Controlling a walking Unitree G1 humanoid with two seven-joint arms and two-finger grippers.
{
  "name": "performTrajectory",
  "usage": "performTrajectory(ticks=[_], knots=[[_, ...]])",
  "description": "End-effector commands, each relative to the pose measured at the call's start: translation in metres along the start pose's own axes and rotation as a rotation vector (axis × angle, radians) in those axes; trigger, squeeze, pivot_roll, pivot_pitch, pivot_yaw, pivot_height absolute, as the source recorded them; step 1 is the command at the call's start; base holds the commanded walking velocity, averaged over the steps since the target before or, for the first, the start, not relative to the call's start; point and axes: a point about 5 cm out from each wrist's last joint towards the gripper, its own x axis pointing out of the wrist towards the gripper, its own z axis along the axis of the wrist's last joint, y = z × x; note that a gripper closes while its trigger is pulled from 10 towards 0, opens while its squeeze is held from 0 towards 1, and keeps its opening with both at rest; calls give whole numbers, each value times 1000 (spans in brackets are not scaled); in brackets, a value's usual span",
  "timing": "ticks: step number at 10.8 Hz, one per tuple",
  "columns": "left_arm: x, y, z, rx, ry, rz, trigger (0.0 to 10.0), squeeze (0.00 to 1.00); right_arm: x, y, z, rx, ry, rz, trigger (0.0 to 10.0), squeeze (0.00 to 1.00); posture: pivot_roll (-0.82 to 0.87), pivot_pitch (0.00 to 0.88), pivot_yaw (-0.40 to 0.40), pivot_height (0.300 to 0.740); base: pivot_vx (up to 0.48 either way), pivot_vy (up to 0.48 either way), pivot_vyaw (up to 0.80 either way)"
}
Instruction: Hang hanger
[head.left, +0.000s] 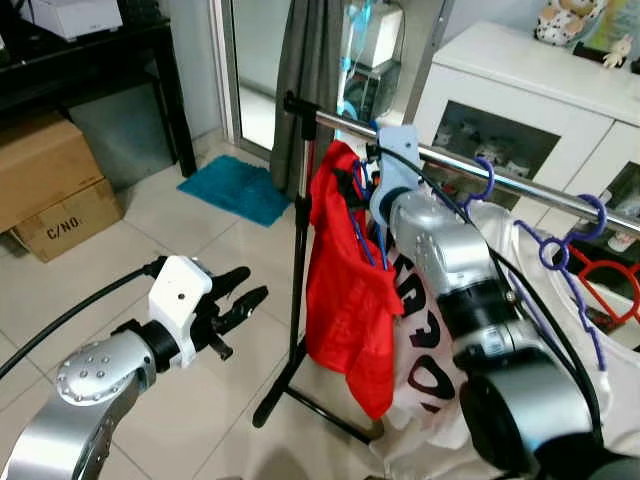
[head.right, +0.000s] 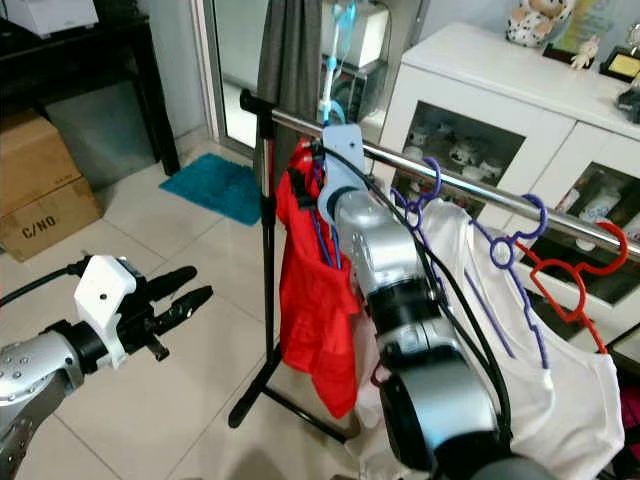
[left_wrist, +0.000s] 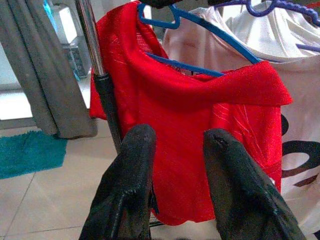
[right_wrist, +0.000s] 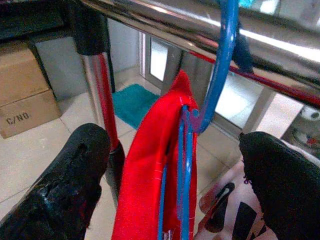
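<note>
Tiled floor (head.left: 170, 240), teal mat (head.left: 238, 188) — cardboard boxes (head.left: 50, 185)

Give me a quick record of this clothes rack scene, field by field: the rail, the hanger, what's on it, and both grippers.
rail: shiny metal clothes rail on a black stand
hanger: blue plastic hanger, hook over the rail
garment: red shirt draped on the blue hanger
neighbours: white printed shirt on a purple hanger; white top on a red hanger
right gripper: open, fingers either side of the hanger's neck
left gripper: open, off to the rack's left, holding nothing
</note>
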Motion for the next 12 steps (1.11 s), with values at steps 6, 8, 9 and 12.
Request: performTrajectory(ticks=[6,8,9,12], knots=[[1,3,2,14,-19,-1,10000,0,10,-3,-14,8,52,-2,0,0,64,0,-91,740,0,0,0],[1,2,2,13,-19,-4,10000,0,11,-7,-16,24,36,-24,0,0,65,2,-87,740,0,0,0],[1,1,3,14,-20,-6,10000,0,12,-7,-16,33,25,-29,0,0,66,2,-86,740,0,0,0],[4,1,6,18,-31,-7,10000,0,14,-8,-17,34,21,-25,0,0,67,0,-89,740,0,0,0]])
